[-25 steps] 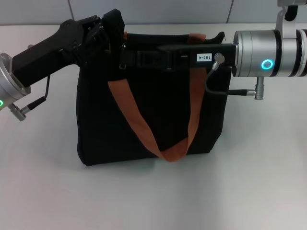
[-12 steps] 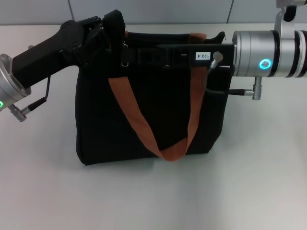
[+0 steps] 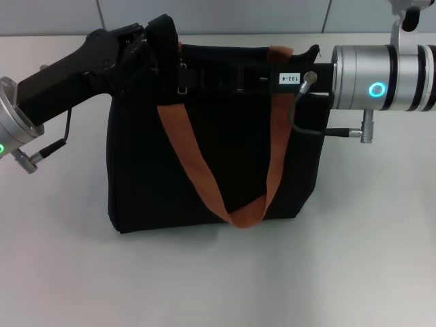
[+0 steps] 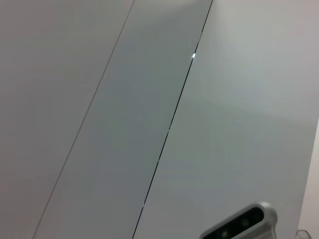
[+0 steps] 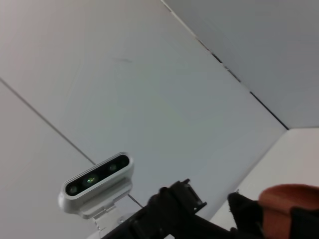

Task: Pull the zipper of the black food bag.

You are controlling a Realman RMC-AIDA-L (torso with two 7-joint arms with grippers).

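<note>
The zipper (image 3: 182, 88) has been drawn slightly rightward along the black food bag (image 3: 204, 170) by the right gripper (image 3: 194, 77), apparently pinched on it, while the left gripper (image 3: 160, 42), grip undeterminable, braces the corner; travel remains.

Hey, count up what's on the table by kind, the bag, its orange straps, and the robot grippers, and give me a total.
Black food bag: 1
Orange-brown strap handles: 2
Grippers, left gripper and right gripper, both at the bag's top edge: 2
Total: 5
</note>
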